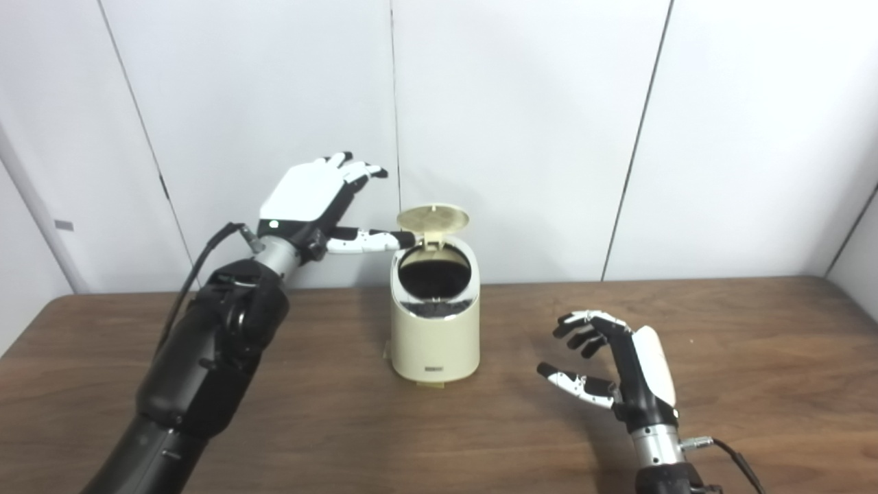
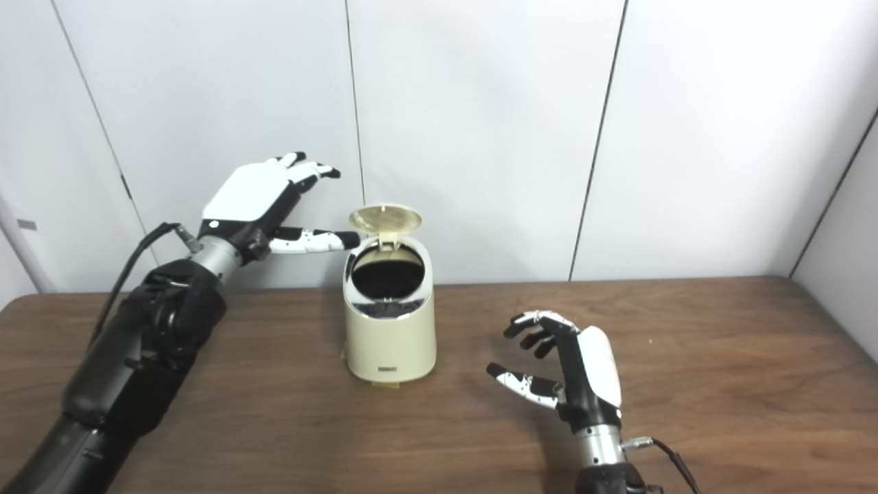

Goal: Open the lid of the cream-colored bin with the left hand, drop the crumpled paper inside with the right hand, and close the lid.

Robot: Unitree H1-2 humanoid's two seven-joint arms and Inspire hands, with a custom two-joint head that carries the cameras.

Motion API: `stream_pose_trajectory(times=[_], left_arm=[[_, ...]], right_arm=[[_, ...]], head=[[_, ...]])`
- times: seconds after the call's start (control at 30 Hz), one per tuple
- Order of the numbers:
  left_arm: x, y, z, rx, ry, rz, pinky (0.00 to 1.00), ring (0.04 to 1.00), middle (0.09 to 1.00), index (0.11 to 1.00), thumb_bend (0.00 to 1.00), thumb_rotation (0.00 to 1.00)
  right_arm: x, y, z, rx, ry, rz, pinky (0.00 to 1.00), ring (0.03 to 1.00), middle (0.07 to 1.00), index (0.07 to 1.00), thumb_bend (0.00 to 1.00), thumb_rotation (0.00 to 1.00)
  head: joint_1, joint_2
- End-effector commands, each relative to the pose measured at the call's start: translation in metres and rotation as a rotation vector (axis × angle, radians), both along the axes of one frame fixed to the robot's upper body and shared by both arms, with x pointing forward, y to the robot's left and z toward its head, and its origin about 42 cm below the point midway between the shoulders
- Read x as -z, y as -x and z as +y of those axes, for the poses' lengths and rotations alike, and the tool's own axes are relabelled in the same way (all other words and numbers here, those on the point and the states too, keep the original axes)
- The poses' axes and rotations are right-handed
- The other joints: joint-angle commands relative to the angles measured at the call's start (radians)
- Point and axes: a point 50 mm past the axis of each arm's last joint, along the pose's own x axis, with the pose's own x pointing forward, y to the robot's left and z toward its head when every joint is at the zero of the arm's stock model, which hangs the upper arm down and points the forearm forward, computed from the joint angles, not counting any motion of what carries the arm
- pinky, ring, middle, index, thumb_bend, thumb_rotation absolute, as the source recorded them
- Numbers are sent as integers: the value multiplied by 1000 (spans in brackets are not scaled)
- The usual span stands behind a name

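The cream-colored bin [image 1: 435,329] stands on the wooden table [image 1: 720,329] near the middle. Its round lid [image 1: 433,219] is flipped up at the back, and the dark inside shows. My left hand [image 1: 315,202] hovers open to the left of the lid, raised above the table, its thumb tip reaching close to the lid's left edge. My right hand [image 1: 617,367] is low over the table, right of the bin, open with its fingers curled and nothing in it. No crumpled paper shows anywhere on the table or in either hand.
White wall panels [image 1: 521,123] close off the back of the table. A black cable [image 1: 199,267] runs from my left wrist. Bare wood lies in front of the bin and on both sides.
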Motion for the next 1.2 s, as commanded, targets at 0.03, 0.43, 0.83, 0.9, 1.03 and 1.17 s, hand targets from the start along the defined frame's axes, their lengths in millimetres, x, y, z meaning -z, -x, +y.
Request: stream_pose_trajectory(times=[0.03, 0.43, 0.83, 0.9, 1.03, 1.17], left_arm=[[-36, -5, -16, 48, 7, -115, 970, 974, 910, 907, 963, 999], [-35, -6, -32, 75, -32, -102, 1000, 979, 911, 900, 975, 1000], [-32, -4, -33, 95, -30, -98, 1000, 984, 901, 892, 933, 1000], [-30, -3, -31, 92, -39, -87, 1000, 983, 904, 902, 932, 1000], [-25, -1, -26, 97, -60, -84, 1000, 980, 899, 903, 933, 1000], [-18, 2, -20, 105, -73, -92, 1000, 973, 885, 892, 940, 1000]], right_arm=[[38, 18, 16, -2, -36, 101, 394, 510, 647, 496, 488, 143], [41, 15, 20, -8, -47, 96, 388, 506, 645, 496, 489, 140], [43, 9, 22, 1, -52, 101, 366, 478, 646, 496, 489, 141], [43, 8, 23, 3, -50, 103, 364, 474, 642, 496, 489, 142], [44, 6, 25, 3, -43, 108, 371, 482, 648, 496, 489, 141], [45, 3, 27, 7, -36, 112, 414, 537, 667, 496, 489, 141]], head=[[-1, -2], [-12, -9], [-14, -13], [-15, -14], [-16, -14], [-17, -10]])
